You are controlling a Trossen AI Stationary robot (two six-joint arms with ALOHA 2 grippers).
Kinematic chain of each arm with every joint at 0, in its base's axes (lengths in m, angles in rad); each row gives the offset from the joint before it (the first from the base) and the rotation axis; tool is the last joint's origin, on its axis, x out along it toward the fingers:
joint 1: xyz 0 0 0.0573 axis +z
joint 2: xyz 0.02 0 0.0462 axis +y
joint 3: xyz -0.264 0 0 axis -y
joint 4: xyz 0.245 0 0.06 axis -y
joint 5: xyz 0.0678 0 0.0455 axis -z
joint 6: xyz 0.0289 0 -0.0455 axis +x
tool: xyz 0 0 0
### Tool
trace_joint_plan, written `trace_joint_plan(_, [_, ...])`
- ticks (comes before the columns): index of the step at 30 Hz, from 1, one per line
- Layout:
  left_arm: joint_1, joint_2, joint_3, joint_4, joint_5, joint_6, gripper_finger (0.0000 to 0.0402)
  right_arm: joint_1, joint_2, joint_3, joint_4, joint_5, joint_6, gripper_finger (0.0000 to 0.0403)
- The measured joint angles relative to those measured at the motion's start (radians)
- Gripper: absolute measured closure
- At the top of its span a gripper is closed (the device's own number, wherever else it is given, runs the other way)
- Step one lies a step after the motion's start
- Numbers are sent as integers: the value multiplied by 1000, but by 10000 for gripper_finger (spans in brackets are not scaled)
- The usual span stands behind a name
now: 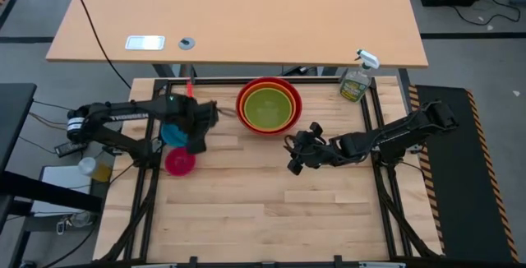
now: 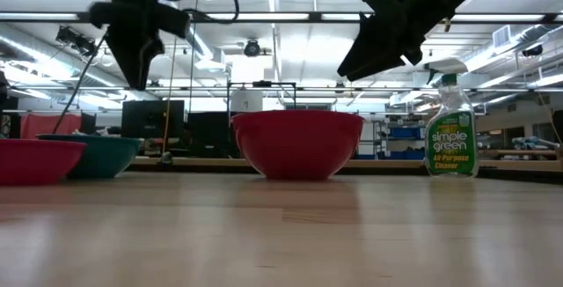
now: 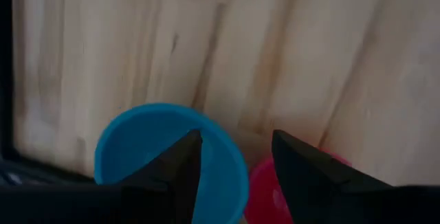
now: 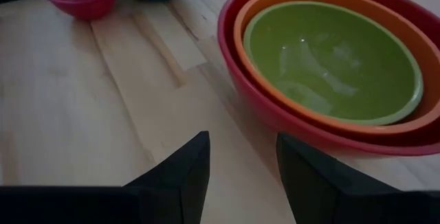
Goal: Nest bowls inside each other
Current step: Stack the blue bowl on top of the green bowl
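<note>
A red bowl (image 1: 292, 103) stands at the table's far middle with an orange bowl (image 4: 256, 18) and a green bowl (image 1: 268, 108) nested in it. At the left a blue bowl (image 3: 151, 148) and a smaller pink bowl (image 1: 180, 162) rest side by side on the wood. My left gripper (image 3: 234, 155) hangs open above them, pointing down, its fingers over bare wood just right of the two and clear of both. My right gripper (image 4: 240, 162) is open above bare wood, just near of the red bowl, slanting down toward it.
A green spray bottle (image 1: 356, 83) stands at the far right corner. Bare wood (image 1: 263, 210) stretches across the near half of the table. A larger desk (image 1: 246, 13) lies beyond the far edge.
</note>
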Motion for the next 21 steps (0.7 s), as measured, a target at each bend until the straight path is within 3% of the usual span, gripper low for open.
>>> trace_joint_plan(5, [128, 13, -22, 28, 14, -89, 221, 10, 0, 0, 16, 0, 0, 228])
trace_joint_plan(10, [216, 14, -157, 128, 38, -99, 216, 26, 0, 0, 29, 0, 0, 228])
trace_joint_plan(16, [259, 13, -282, 195, 43, -106, 212, 37, 0, 0, 29, 2, 0, 228])
trace_joint_plan(21, [262, 13, -307, 217, 59, -116, 212, 35, 0, 0, 29, 6, 0, 228])
